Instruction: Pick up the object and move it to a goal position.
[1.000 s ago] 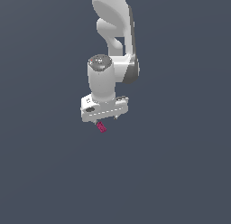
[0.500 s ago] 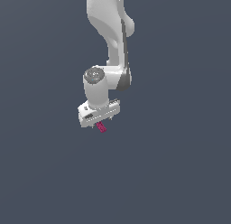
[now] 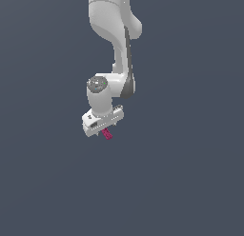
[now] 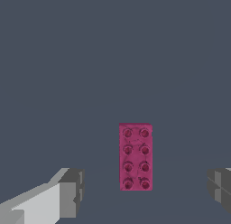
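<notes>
Hanging over the plain grey floor (image 3: 190,182), the white arm (image 3: 112,30) holds its gripper (image 4: 144,191) wide open, with one finger (image 4: 67,193) on each side of the block (image 4: 136,156) and not touching it. The block lies flat on the floor just under the gripper. It looks small, light and hard, so I think squeezing its two long sides would hold it best. It is pink, long, with two rows of little round bumps.

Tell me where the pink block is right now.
In the exterior view the pink block shows just under the gripper. The wrist view shows it lying between the open jaws, touching neither.
</notes>
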Controlling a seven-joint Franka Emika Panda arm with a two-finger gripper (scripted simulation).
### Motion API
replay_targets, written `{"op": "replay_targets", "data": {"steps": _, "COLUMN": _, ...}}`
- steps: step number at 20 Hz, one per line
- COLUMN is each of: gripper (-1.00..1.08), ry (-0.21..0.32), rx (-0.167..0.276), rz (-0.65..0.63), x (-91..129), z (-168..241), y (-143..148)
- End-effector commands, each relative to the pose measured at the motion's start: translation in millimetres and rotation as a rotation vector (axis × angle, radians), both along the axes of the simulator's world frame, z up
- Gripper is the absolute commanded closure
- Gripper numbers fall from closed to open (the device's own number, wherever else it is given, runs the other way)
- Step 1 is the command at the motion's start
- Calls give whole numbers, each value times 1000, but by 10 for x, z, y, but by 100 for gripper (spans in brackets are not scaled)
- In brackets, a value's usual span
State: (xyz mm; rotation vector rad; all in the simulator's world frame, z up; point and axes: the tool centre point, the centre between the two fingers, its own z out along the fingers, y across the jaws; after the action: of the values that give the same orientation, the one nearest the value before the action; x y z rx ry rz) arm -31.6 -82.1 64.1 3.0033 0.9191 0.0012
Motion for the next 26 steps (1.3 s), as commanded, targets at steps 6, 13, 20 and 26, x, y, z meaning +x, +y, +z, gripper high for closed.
{"op": "replay_targets", "data": {"steps": 6, "gripper": -92, "ry": 1, "rx": 0, "rz": 6, "x": -9, "z": -44, "y": -7}}
{"op": "replay_targets", "data": {"steps": 13, "gripper": -92, "ry": 1, "rx": 0, "rz": 9, "x": -20, "z": -335, "y": -4}}
{"op": "replay_targets", "data": {"steps": 20, "gripper": -92, "ry": 1, "rx": 0, "rz": 11, "x": -13, "z": -519, "y": -6}}
{"op": "replay_targets", "data": {"steps": 26, "gripper": 108, "ry": 1, "rx": 0, "rz": 11, "x": -12, "z": -521, "y": -7}}
